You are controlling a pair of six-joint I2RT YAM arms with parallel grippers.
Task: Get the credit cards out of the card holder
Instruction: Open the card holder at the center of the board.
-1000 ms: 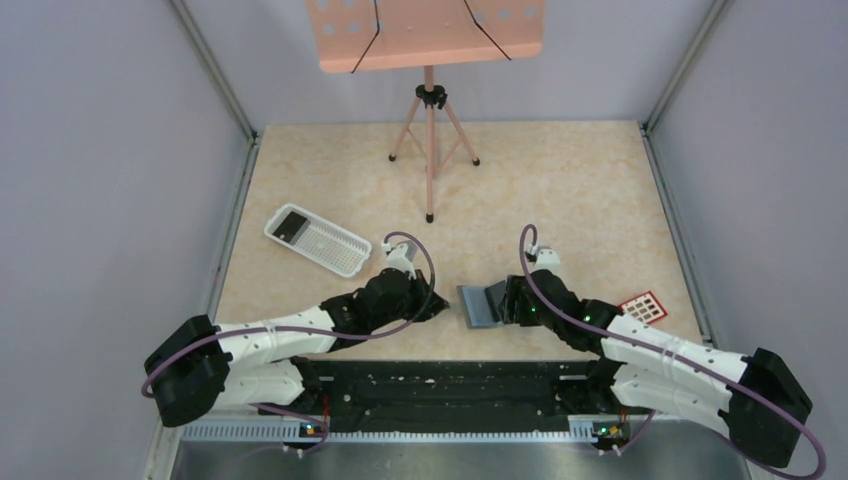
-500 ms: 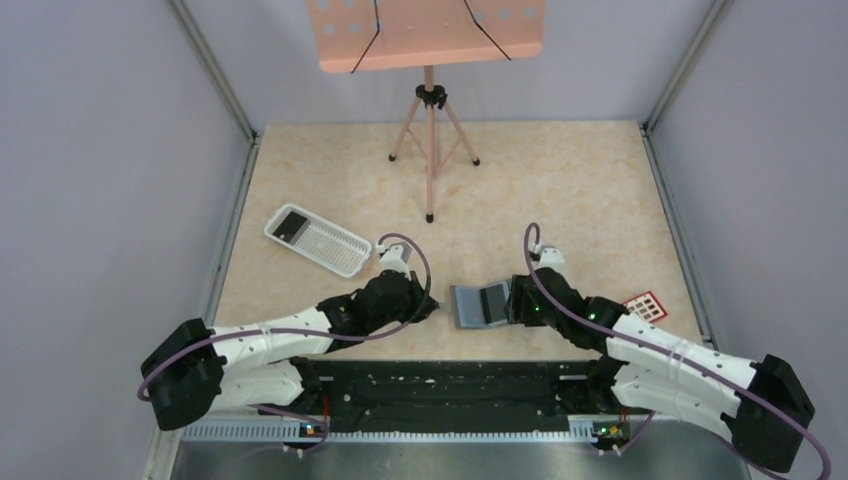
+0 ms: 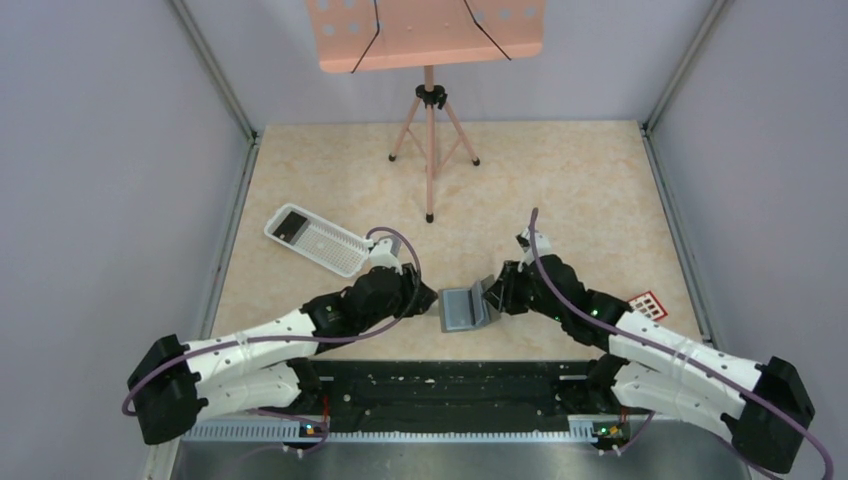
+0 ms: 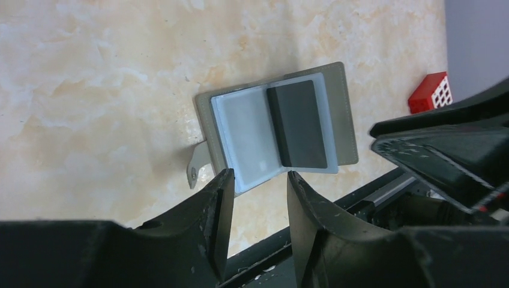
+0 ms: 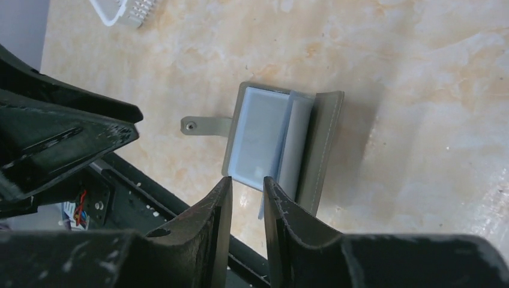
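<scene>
The card holder (image 3: 460,310) has slid left and now lies open on the counter (image 3: 560,190) between both claws. The left claw (image 4: 255,192) has just opened. The right claw (image 5: 246,192) has narrowed to a small gap and holds nothing. A dark card (image 4: 297,123) is inside, so it looks ready for pulling out.

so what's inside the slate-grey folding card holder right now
The slate-grey folding card holder lies open, showing pale bluish clear sleeves with one dark grey rectangular card tucked in one of them. Whether more cards sit behind the sleeves is hidden.
</scene>
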